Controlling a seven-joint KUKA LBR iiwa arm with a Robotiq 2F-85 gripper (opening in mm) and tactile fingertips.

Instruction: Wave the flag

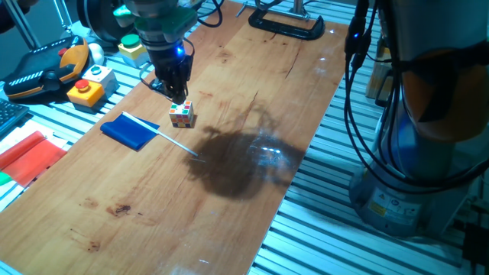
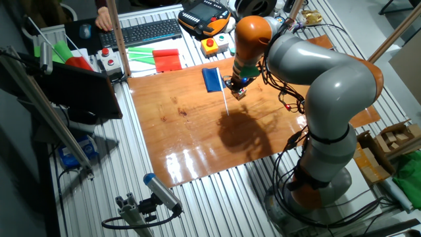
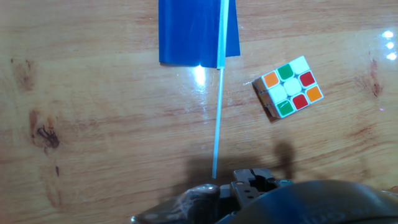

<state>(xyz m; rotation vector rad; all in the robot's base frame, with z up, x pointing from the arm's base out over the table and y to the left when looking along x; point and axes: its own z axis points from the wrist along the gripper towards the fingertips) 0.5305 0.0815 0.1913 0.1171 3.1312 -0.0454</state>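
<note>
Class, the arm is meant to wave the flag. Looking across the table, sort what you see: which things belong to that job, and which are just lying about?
Belongs to the job:
- flag, blue cloth on a white stick, lying flat on the table
- gripper, hovering by the cube, holding nothing

Just lying about:
- puzzle cube
- red sheet
- keyboard
- button box

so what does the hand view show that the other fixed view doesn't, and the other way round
The hand view shows more closely the puzzle cube's coloured stickers and the free tip of the white stick, lying bare on the wood.

The other fixed view shows the whole arm, the keyboard, the red sheet beyond the board's far edge, and the end effector over the board; I cannot tell whether it is open.

Both show the blue flag lying flat on the wooden board, not held.
</note>
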